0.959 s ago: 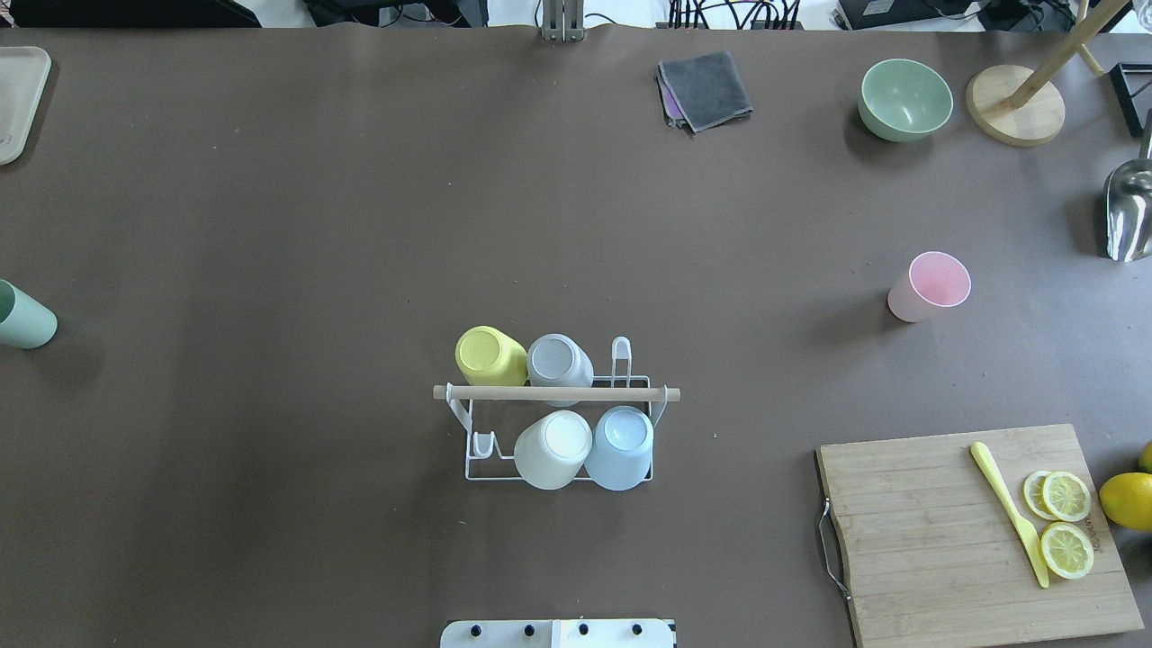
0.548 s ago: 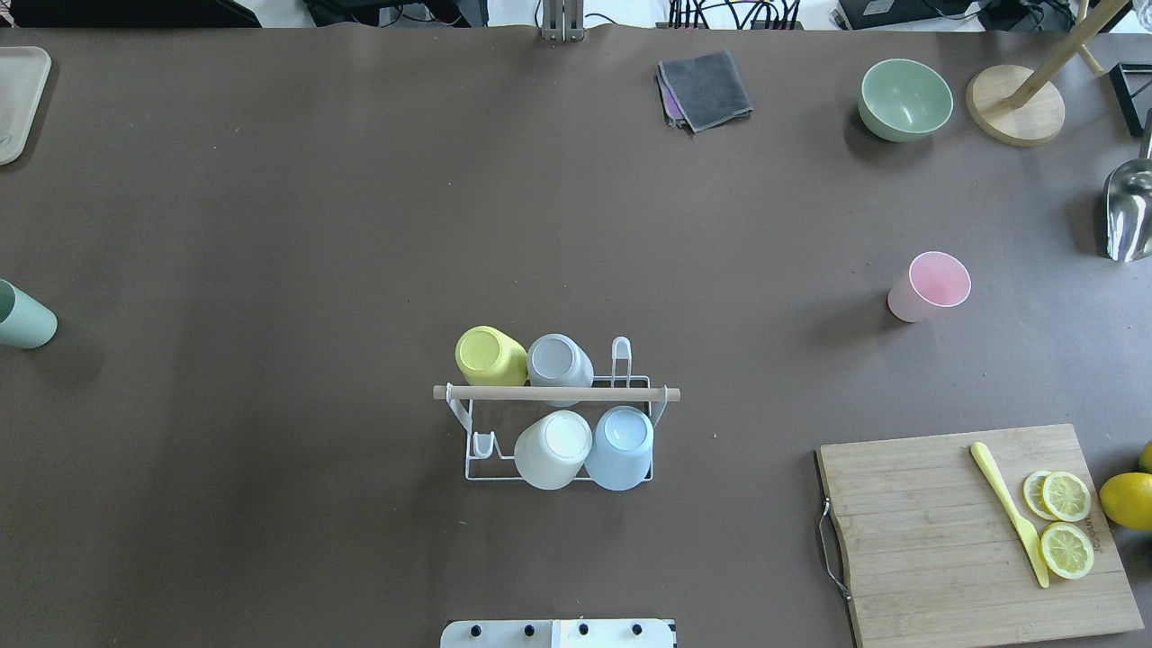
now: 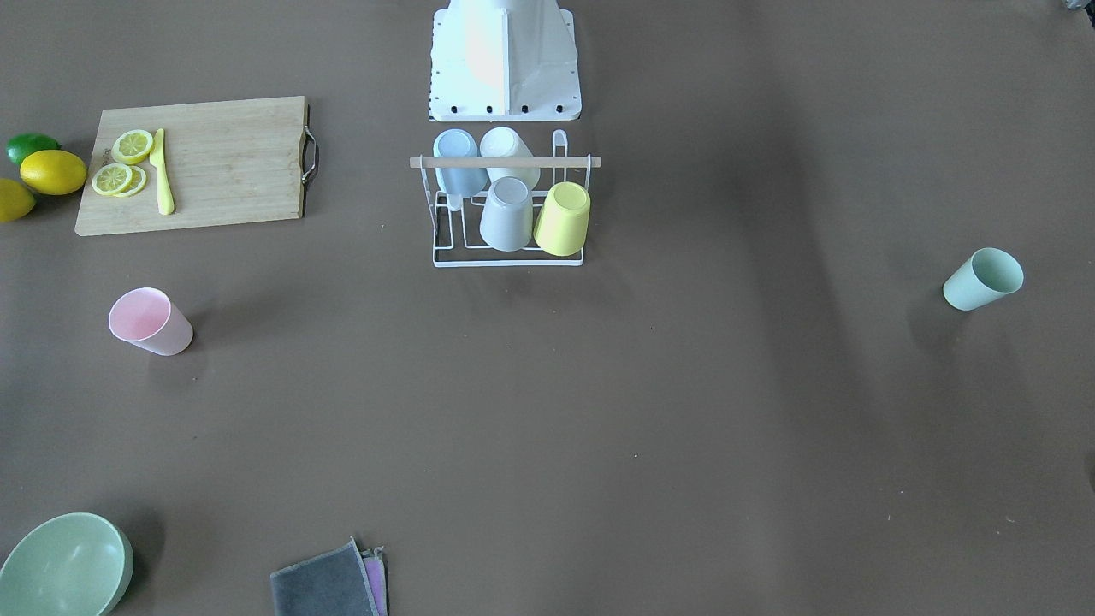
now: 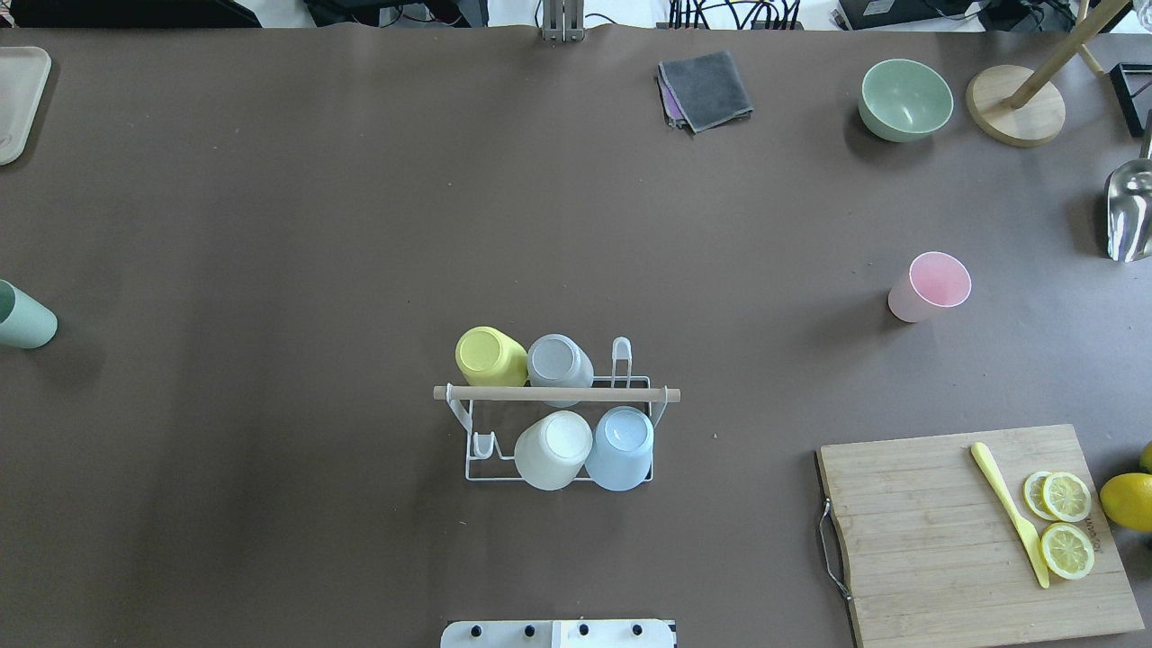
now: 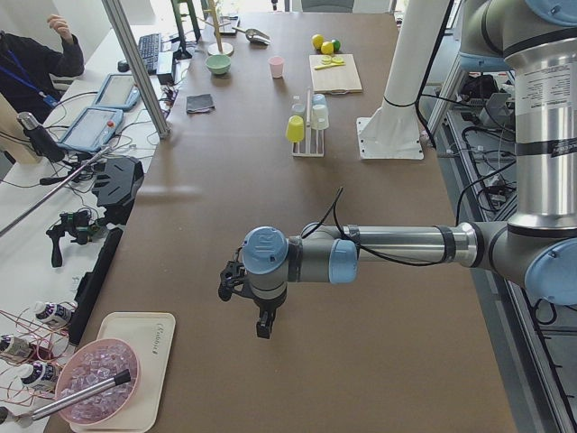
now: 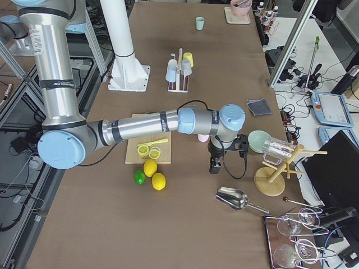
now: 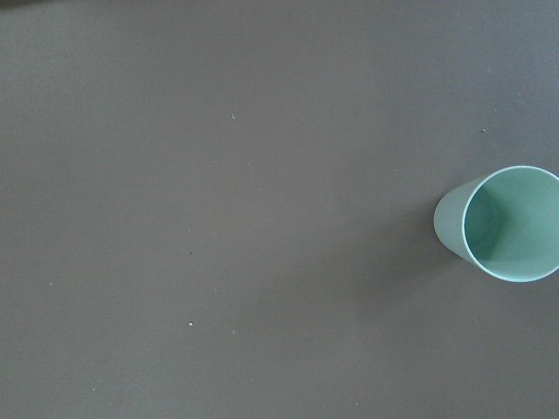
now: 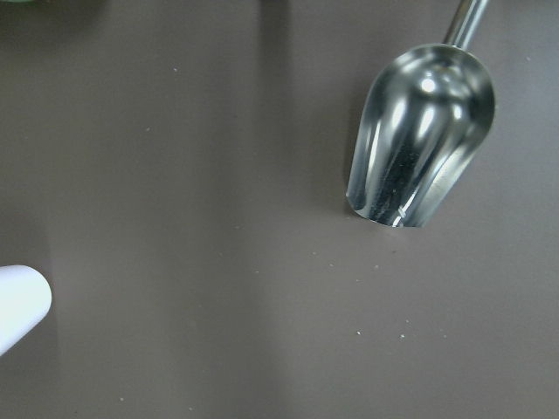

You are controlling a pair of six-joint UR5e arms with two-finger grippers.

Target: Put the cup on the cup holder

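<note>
The cup holder [image 4: 556, 393], a white wire rack with a wooden rod, stands mid-table near the robot's base and also shows in the front view [image 3: 505, 162]. Yellow, grey, white and blue cups sit upside down on it. A pink cup [image 4: 931, 286] stands upright to its right. A green cup [image 4: 22, 315] stands at the table's left edge and shows in the left wrist view [image 7: 511, 223]. My left gripper [image 5: 261, 325] hangs over the left end of the table. My right gripper [image 6: 213, 167] hangs near the pink cup. I cannot tell whether either is open or shut.
A cutting board [image 4: 945, 540] with lemon slices and a yellow knife lies at front right, with lemons beside it. A metal scoop [image 8: 424, 144], green bowl [image 4: 904, 99] and wooden stand [image 4: 1015, 103] lie at the far right, and a grey cloth at the back, just right of the middle. A tray [image 4: 18, 99] is far left.
</note>
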